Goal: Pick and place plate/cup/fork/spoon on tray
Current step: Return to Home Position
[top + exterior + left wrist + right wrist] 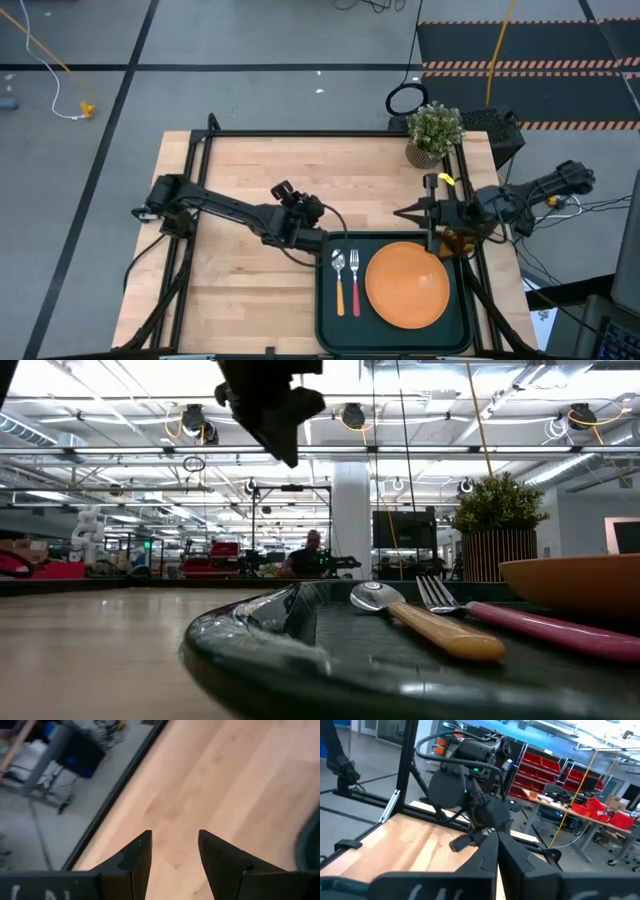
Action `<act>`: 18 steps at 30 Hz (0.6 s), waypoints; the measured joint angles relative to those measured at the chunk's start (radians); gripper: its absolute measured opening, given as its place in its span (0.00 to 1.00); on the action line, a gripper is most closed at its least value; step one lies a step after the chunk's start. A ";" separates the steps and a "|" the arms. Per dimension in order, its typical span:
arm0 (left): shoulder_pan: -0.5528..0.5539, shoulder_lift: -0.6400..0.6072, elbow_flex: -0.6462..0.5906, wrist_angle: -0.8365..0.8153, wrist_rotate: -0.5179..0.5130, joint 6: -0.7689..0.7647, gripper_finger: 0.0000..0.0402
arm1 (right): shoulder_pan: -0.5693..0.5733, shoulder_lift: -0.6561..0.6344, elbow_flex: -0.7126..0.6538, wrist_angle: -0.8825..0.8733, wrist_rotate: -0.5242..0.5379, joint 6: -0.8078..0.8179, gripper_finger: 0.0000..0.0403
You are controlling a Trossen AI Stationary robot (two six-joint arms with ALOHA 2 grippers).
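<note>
Spoon point(339, 280) lies at 9 o'clock of the fork point(355, 282), plate point(407, 285) at 3, on the tray point(328, 335). Left gripper point(172, 837) hangs open and empty over the table point(240, 290), its white lettering cropped unreadable; right gripper point(496, 837) is closed, empty.

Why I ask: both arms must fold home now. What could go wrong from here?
The left gripper, jaws open, hangs beside the tray near the spoon; folding could nudge the tray. The right gripper, jaws shut, hangs near the cup and plant; a swing might clip either.
</note>
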 joint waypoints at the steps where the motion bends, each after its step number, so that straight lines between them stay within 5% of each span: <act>1: 0.000 -0.023 -0.031 0.029 0.014 0.018 0.40 | -0.025 0.002 0.000 0.004 -0.026 0.011 0.00; 8: -0.023 -0.266 -0.287 0.347 0.053 0.212 0.27 | -0.133 0.025 0.000 0.005 -0.165 0.033 0.00; 18: -0.021 -0.643 -0.694 0.849 0.194 0.562 0.13 | -0.211 0.110 0.000 0.013 -0.193 0.034 0.00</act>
